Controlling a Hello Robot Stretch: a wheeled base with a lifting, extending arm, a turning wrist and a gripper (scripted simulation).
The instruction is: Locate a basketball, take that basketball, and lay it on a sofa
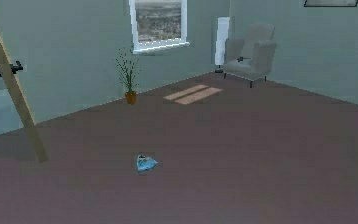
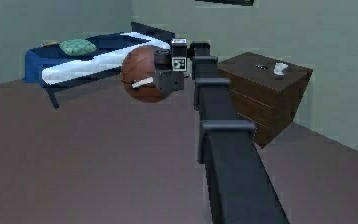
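A brown-orange basketball (image 2: 142, 70) hangs at the far end of my arm in the arm side view, above the floor. My gripper (image 2: 163, 78) holds the basketball, and its dark body sits just right of the ball. The dark arm bar (image 2: 232, 160) rises from the bottom edge. A grey armchair (image 1: 249, 55) stands at the far wall in the forward view's right.
Behind the ball is a bed (image 2: 82, 60) with a blue cover and a green pillow (image 2: 77, 46). A brown dresser (image 2: 272, 95) carrying a small white object (image 2: 279, 69) stands right of the arm. In the forward view there are a potted plant (image 1: 128, 78), a wooden frame (image 1: 15, 85) and a small blue thing (image 1: 146, 162) on the floor.
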